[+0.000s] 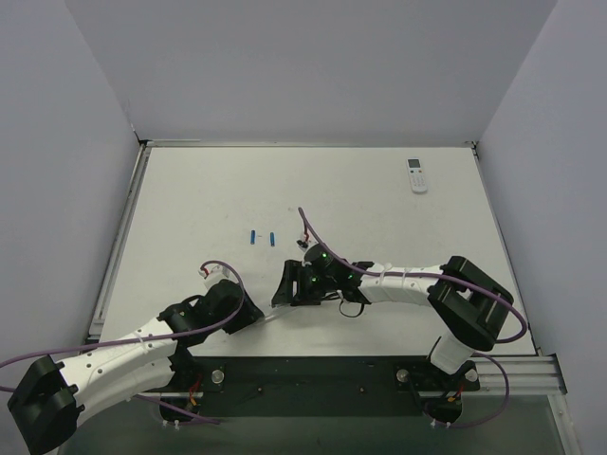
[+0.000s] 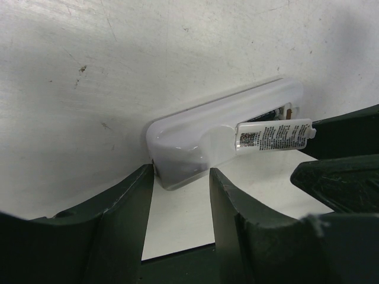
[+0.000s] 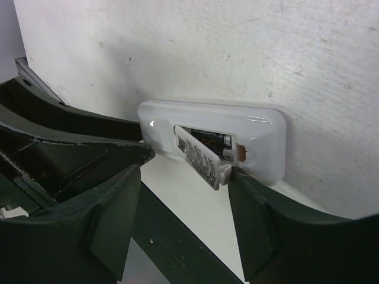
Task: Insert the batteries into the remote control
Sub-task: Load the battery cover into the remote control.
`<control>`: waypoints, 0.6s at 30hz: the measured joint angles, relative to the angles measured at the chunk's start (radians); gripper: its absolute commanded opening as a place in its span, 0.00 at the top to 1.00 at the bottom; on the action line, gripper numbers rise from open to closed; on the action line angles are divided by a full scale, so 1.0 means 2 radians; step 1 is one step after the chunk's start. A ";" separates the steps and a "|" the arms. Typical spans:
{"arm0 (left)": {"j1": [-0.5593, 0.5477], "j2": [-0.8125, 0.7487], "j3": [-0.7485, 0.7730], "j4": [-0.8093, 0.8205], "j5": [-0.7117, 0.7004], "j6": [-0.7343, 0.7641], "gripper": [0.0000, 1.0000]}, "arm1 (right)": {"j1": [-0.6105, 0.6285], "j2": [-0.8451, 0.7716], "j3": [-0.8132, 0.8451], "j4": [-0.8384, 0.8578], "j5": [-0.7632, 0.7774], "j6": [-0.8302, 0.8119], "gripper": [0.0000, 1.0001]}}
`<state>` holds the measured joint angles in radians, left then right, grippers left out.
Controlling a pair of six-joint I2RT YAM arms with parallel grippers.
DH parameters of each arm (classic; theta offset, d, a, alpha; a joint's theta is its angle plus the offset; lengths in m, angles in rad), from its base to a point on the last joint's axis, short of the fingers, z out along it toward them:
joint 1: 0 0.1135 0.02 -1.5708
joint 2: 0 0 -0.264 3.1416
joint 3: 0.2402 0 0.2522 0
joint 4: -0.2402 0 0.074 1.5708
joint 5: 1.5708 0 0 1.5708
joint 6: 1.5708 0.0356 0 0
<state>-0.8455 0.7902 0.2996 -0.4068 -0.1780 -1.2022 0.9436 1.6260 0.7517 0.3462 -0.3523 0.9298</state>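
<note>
The remote control point(image 2: 195, 127) point(image 3: 237, 121) lies back up near the table's front edge, between both grippers. My left gripper point(image 2: 180, 174) point(image 1: 257, 318) is shut on its rounded end, one finger on each side. The battery lid point(image 3: 198, 157) point(image 2: 272, 137) hangs ajar, and two dark cells point(image 3: 207, 139) show inside the compartment. My right gripper point(image 3: 183, 171) point(image 1: 283, 296) stands open around the lid; its right finger touches the lid's tab and the left finger is apart. Two blue batteries point(image 1: 253, 236) point(image 1: 272, 237) lie side by side on the table beyond the grippers.
Another white remote with a small screen point(image 1: 417, 175) lies at the back right of the table point(image 1: 190, 209). The right gripper's dark fingers point(image 2: 337, 177) fill the right side of the left wrist view. Walls enclose the table at the left, back and right.
</note>
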 measured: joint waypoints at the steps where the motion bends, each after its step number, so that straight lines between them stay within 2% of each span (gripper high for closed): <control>1: 0.000 0.000 0.000 0.000 0.000 0.000 0.48 | 0.000 0.000 0.002 0.000 -0.001 -0.001 0.39; 6: 0.000 -0.002 0.000 0.000 0.000 0.000 0.48 | 0.003 -0.001 0.010 -0.007 0.000 -0.007 0.33; 18: 0.000 -0.012 0.000 0.000 0.000 0.000 0.48 | 0.014 -0.014 0.023 -0.070 0.039 -0.045 0.30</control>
<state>-0.8455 0.7666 0.2996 -0.4072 -0.1776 -1.2026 0.9718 1.5982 0.7971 0.2062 -0.2749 0.8391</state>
